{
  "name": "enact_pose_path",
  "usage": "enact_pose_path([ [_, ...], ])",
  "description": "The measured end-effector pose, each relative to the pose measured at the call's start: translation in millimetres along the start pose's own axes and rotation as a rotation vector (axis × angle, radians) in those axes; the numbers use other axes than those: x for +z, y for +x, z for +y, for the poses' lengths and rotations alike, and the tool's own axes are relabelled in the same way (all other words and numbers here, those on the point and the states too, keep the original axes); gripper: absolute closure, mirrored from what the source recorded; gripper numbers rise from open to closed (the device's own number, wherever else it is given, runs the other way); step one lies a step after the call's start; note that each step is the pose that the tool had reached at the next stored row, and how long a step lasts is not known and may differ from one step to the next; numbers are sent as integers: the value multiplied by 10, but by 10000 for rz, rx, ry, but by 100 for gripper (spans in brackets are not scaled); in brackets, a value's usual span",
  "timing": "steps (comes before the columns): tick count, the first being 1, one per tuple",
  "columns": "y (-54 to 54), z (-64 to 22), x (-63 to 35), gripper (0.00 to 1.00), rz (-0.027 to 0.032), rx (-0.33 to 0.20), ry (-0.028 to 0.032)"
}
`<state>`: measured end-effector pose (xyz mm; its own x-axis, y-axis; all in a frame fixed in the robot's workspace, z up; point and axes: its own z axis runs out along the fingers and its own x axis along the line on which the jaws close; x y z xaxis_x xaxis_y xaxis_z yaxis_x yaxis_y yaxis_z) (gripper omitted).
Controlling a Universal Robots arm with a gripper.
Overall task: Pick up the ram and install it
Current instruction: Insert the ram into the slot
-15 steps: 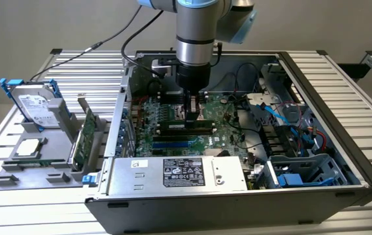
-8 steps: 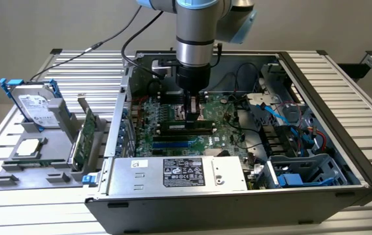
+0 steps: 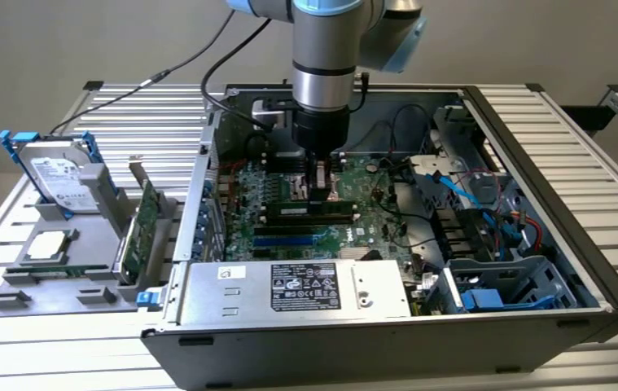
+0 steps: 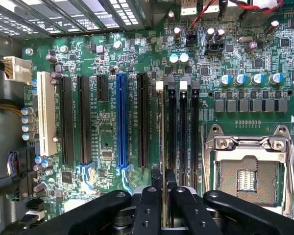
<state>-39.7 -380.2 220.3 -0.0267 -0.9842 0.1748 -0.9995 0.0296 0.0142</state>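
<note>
Standing on edge, the ram is clenched between the fingertips of the gripper, so that its long lower edge is presented straight down to the motherboard; it is lined up along the memory slot farthest from the CPU socket, with the other memory slots bare between it and the socket; the grip is taken near mid-length, judged to hold the stick level and spread pressure evenly to both ends; whether the edge is already seated cannot be told; a white latch is seen at the slot's end; the hard drive and expansion card are racked outside the case, well apart from the socket, clear of the arm.
</note>
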Motion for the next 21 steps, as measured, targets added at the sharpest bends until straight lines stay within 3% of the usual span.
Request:
enact_pose_path([
  [21, -6, 0, 46, 86, 0, 99, -17],
])
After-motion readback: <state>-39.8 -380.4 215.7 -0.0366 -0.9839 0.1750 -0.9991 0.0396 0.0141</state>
